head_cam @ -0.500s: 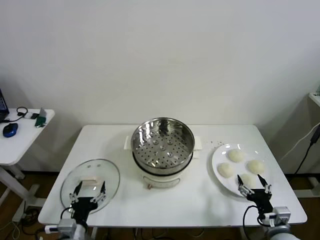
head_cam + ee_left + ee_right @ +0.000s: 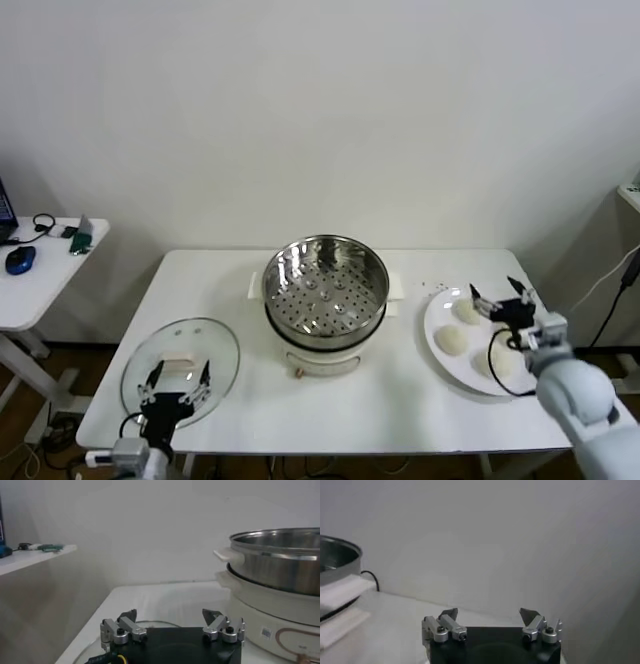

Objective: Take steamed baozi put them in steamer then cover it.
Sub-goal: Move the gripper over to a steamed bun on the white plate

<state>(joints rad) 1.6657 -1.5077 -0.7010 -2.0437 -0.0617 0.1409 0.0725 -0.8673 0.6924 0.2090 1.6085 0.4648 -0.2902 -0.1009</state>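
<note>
The steamer [image 2: 325,290] stands mid-table, a shiny perforated basket on a white cooker base, with nothing in it. It also shows in the left wrist view [image 2: 280,555], and its edge shows in the right wrist view [image 2: 335,555]. The steamed baozi lie on a white plate [image 2: 434,325] at the right; I see three of them [image 2: 467,311], [image 2: 452,341], [image 2: 496,362], and one is hidden behind my right wrist. My right gripper [image 2: 503,300] is open and empty, raised over the plate's far side. The glass cover [image 2: 180,362] lies flat at the front left. My left gripper [image 2: 178,385] is open, raised over the cover.
A white side table [image 2: 40,270] with a mouse and small items stands to the far left. Bare table top [image 2: 390,400] lies in front of the cooker. A white wall rises behind the table. A dark cable runs at the far right [image 2: 615,290].
My right arm has risen from the table's front edge and moved forward, so its gripper is now over the plate's far side. The left arm has not moved.
</note>
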